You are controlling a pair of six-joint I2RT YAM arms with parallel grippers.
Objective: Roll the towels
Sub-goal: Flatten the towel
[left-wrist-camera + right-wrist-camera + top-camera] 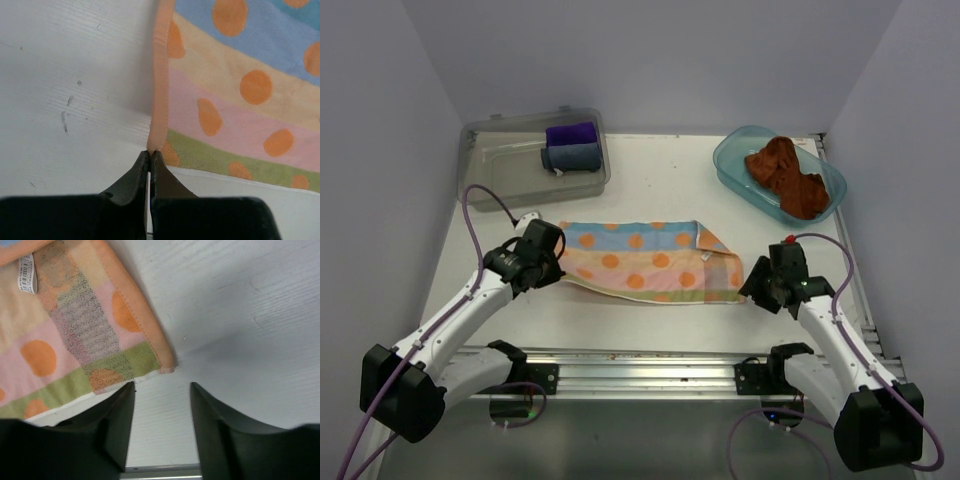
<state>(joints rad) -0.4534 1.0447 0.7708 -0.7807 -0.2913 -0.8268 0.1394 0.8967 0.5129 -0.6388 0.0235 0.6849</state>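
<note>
Firmly shut, my left jaws pinched the dotted towel (640, 262) at its hem; right jaws stood part-open, empty, beside its lower right corner.

A high rear camera looks down over the whole table (660, 190), while each wrist camera closely faces one end of the patterned towel (640, 262), shared by all.

Left arm (460, 305), right arm (832, 332) angled inward; left jaws pinched together, right jaws apart.
</note>
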